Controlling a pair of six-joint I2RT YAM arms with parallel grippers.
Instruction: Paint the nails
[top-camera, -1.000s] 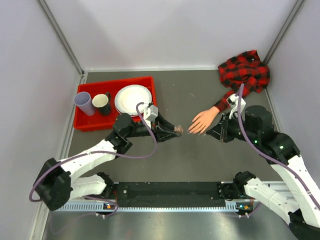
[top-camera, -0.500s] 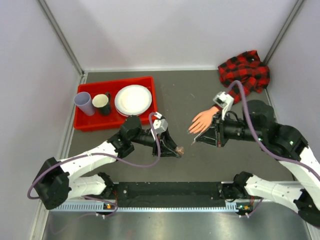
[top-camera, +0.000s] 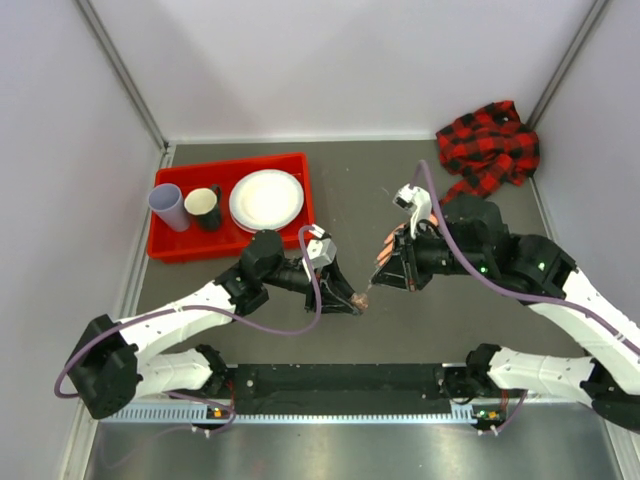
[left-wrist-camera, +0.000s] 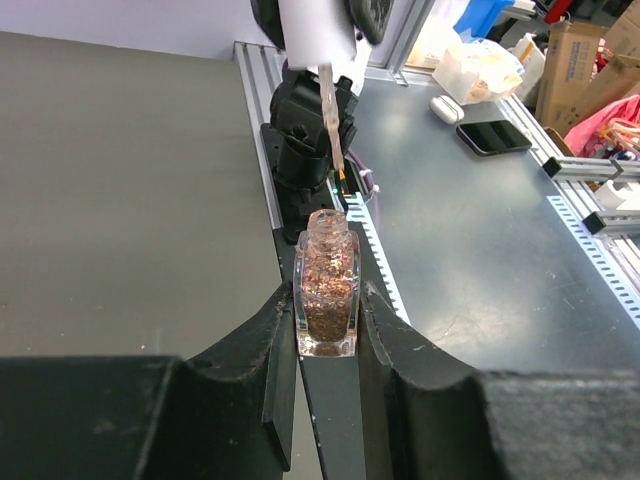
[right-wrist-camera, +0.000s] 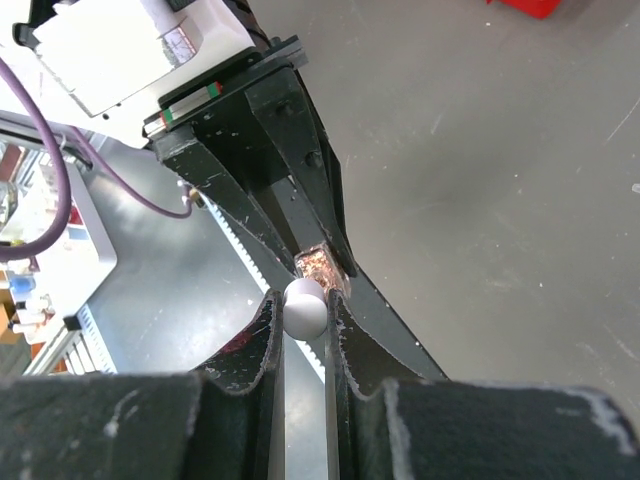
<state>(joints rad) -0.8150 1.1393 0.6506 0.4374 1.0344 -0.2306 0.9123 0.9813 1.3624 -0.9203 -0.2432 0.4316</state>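
Observation:
My left gripper (top-camera: 357, 300) (left-wrist-camera: 328, 300) is shut on a small clear polish bottle (left-wrist-camera: 328, 285) of copper glitter, held upright with its neck uncapped. My right gripper (top-camera: 375, 282) (right-wrist-camera: 305, 300) is shut on the white brush cap (right-wrist-camera: 305, 308). The thin brush (left-wrist-camera: 332, 135) hangs just above the bottle's neck. The bottle also shows in the right wrist view (right-wrist-camera: 322, 264), just beyond the cap. The peach mannequin hand (top-camera: 386, 250) is mostly hidden behind my right arm, and its nails cannot be made out. Its red-and-black plaid sleeve (top-camera: 490, 145) lies at the back right.
A red tray (top-camera: 170, 245) at the back left holds a white plate (top-camera: 266, 199), a lavender cup (top-camera: 167, 205) and a dark cup (top-camera: 203, 206). Grey walls close the back and sides. A black rail (top-camera: 340, 385) runs along the near edge.
My right gripper has swung left, away from the mannequin hand, and brought the brush over the bottle. My left gripper moved the bottle toward the near edge, then held it still.

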